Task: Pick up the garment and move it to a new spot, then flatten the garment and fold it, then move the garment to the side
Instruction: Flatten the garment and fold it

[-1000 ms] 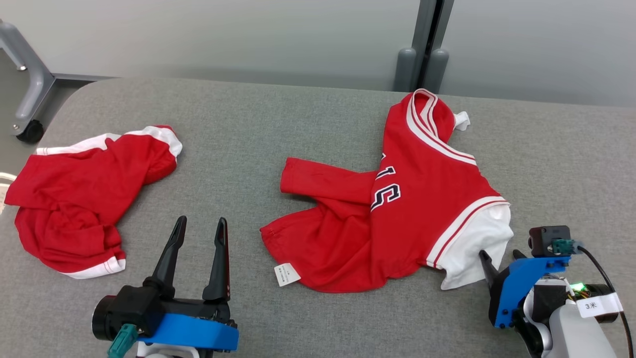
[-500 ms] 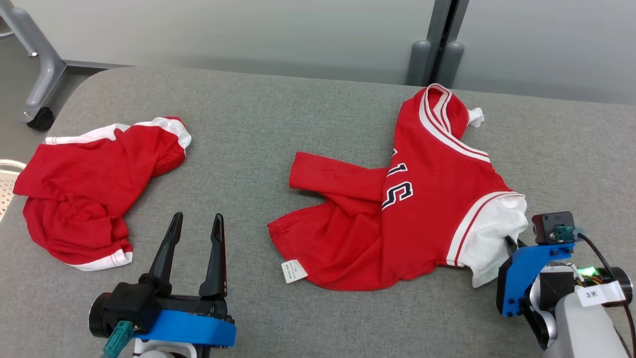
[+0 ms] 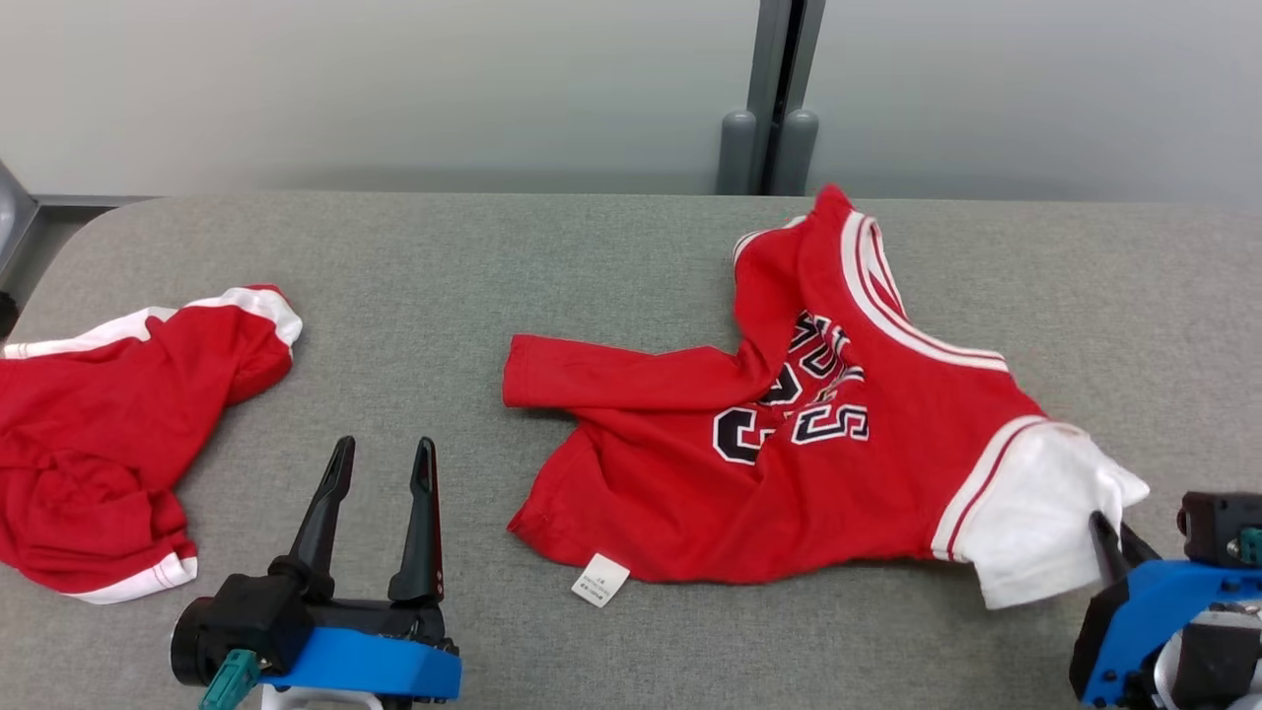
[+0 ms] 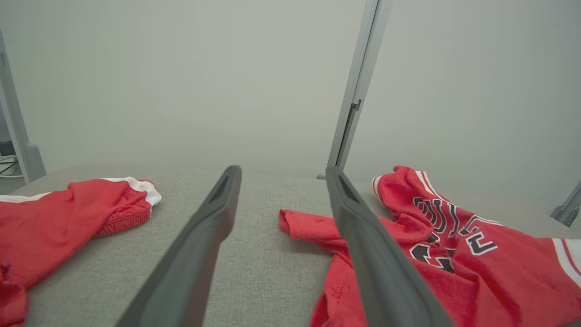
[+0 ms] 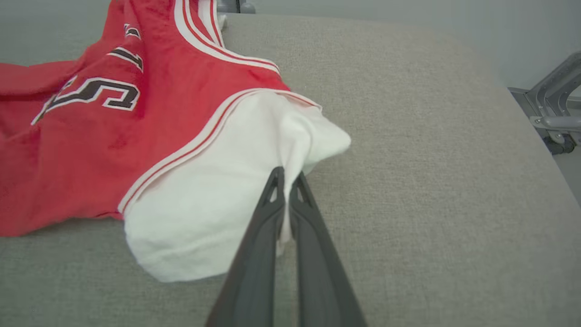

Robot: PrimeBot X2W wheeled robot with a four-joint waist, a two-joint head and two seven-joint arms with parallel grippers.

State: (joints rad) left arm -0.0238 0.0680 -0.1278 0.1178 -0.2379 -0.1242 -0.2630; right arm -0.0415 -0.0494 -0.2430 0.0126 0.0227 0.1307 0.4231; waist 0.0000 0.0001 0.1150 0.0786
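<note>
Garment lay centre-right on desk, long axis left-right, collar toward far edge, red hem pointing left. Right end effector clamped on white sleeve. Left end effector open, apart from garment.

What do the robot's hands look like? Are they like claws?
Like pincers! Each has two long, thin, dark fingers tapering to points. The left gripper has a black body on a bright blue bracket, with a teal plug at its side. The right gripper has the same blue bracket and a small black box on top.
</note>
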